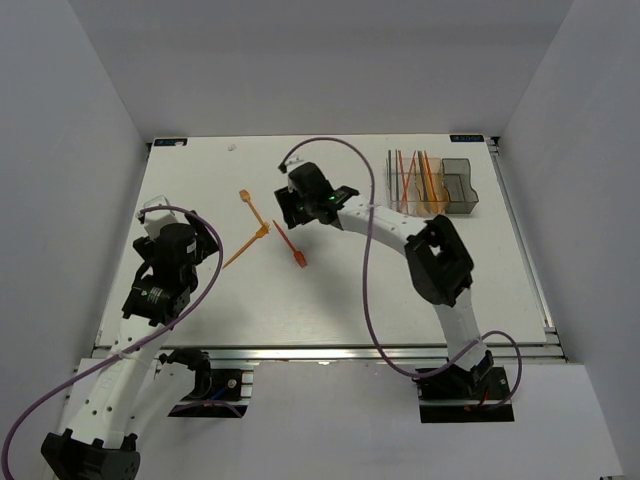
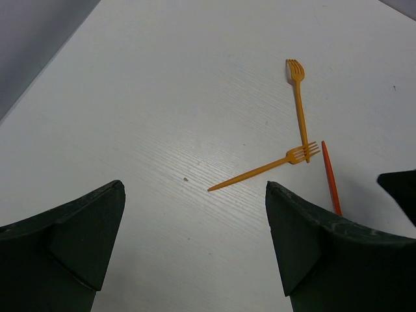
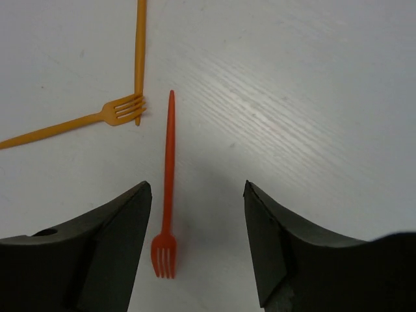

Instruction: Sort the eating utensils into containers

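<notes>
Right hand (image 3: 195, 195) hangs low over the white tabletop (image 1: 300, 310), its two dark fingers spread well apart, holding nothing and touching nothing. I judge it sits this way to straddle the slim red plastic fork (image 3: 169, 175). That fork lies in the lower middle of the right wrist view, tines toward the camera. It is closer to the finger on the left of the frame, so a small sideways shift looks needed before closing.

Just beyond the red fork's handle tip, at upper left of that view, a thin orange plastic fork (image 3: 123, 109) rests its tines against the handle end of a second orange plastic fork (image 3: 139, 52). Left hand (image 2: 195, 192), at the left of the top view, is also wide open and empty, and faces these same forks.

Farthest off, at upper right of the top view, stands the row of three translucent plastic bins (image 1: 468, 190). The clear and orange-tinted bins hold thin sorted utensils, well apart from the loose forks.
</notes>
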